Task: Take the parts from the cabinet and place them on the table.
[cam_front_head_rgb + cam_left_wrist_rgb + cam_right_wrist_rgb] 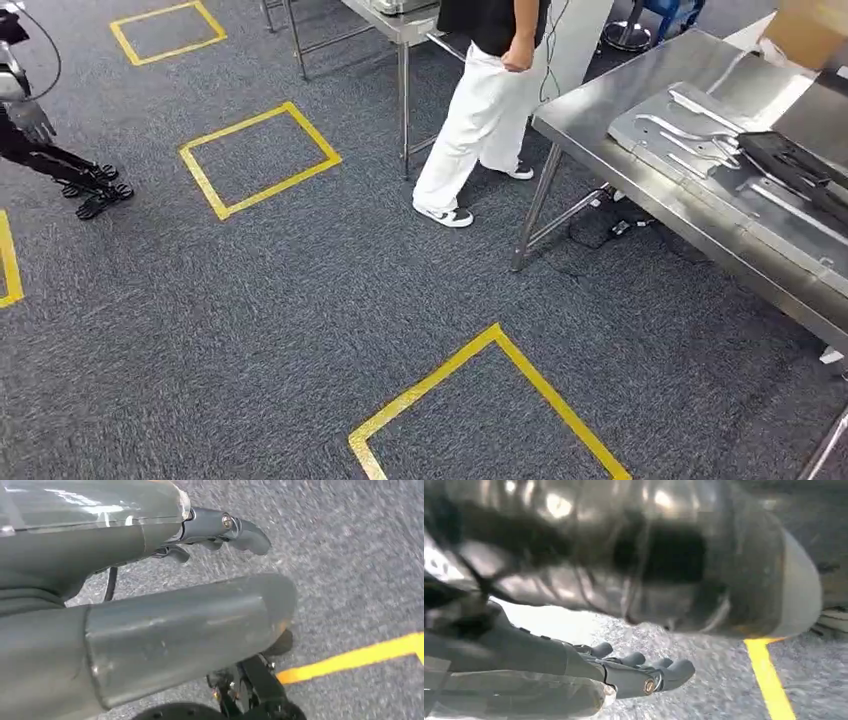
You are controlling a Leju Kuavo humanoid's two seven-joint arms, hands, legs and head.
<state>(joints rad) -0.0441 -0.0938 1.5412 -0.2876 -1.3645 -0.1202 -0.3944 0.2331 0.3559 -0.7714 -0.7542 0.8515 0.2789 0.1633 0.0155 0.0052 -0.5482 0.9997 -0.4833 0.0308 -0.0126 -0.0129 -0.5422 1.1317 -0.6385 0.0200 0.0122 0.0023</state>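
A steel table (600,110) stands at the right of the head view. On it lie a flat grey metal panel with bent silver parts (690,130) and a dark framed part (795,160). My left hand (130,545) hangs over grey carpet, its thick thumb (200,625) and dark fingers (240,532) apart with nothing between them. My right hand (574,665) also hangs above the carpet, its fingers (659,672) stretched out and holding nothing, with the thumb (684,580) blurred close to the lens.
A person in white trousers (480,120) stands by the table's near corner, beside a second steel table (400,25). Yellow tape squares (260,158) mark the grey carpet. A dark-legged figure (60,165) stands at the left edge. A cardboard box (810,30) sits at the back right.
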